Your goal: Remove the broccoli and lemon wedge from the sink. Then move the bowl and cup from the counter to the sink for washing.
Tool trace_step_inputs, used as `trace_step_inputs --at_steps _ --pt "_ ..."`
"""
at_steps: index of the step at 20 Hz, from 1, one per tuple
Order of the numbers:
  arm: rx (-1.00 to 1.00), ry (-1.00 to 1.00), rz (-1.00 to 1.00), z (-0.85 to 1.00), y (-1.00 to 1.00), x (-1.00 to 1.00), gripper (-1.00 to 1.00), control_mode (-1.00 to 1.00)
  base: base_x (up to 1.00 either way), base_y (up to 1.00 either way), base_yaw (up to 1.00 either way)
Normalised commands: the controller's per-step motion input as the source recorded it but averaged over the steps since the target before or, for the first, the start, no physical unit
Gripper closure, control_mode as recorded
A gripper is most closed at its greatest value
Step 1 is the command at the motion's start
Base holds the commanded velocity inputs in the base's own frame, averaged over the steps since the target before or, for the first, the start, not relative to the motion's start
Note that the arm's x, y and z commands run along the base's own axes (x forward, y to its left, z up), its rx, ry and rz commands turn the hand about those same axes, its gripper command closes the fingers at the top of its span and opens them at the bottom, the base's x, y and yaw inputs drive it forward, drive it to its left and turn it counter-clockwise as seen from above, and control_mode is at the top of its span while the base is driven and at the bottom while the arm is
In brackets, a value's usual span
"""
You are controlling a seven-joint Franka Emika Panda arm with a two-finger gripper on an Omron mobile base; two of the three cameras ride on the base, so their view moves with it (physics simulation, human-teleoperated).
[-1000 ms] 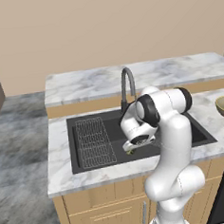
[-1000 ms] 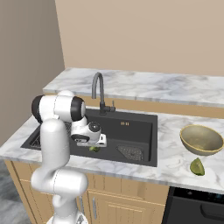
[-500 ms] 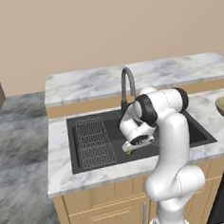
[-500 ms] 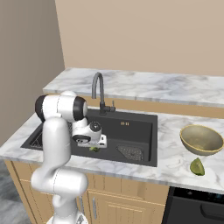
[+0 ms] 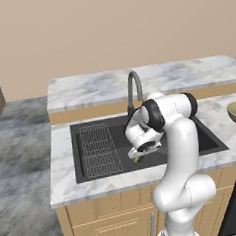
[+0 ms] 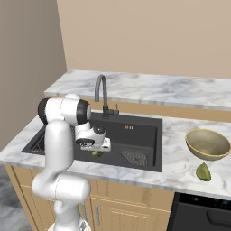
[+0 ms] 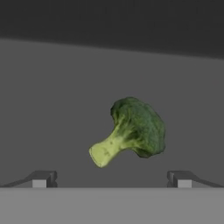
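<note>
Two finger tips (image 7: 41, 178) are showing at the bottom of my hand view, standing wide apart with nothing between them, so I am reading the gripper (image 7: 112, 179) as fully spread and empty. Ahead of them the broccoli (image 7: 131, 129) is lying on the dark floor of the sink (image 7: 52, 87), its pale stem pointing toward the lower left of that view and its bumpy green head toward the upper right. It is sitting between the lines of the two tips but clear of both, not touching either.

From the left base view I am seeing the arm bending down into the black sink (image 5: 99, 169), with the gripper (image 5: 139, 156) hanging low over the basin floor, just right of the wire rack (image 5: 98, 149) and in front of the dark curved faucet (image 5: 133, 91). A speck of green, the broccoli (image 5: 138, 159), is peeking out right under the hand.

From the right base view the gripper (image 6: 95, 150) is hovering just above the broccoli (image 6: 96, 154), left of the drain strainer (image 6: 134, 157). On the white marble counter (image 6: 180, 178) to the right of the sink (image 6: 135, 131), the tan bowl (image 6: 208, 143) is standing upright, and the lemon wedge (image 6: 203, 171) is lying just in front of it, near but apart.
</note>
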Motion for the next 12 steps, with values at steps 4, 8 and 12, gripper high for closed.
trace_step_inputs --at_steps 4,8,12 --pt "0.00 0.00 0.00 -0.09 0.00 0.06 -1.00 -1.00 0.00 0.00 0.00" --pt "0.00 0.02 0.00 -0.12 0.00 0.10 -1.00 -1.00 0.00 0.00 0.00" --pt "0.00 0.03 0.00 -0.12 0.00 0.14 -1.00 -1.00 0.00 0.00 0.00"
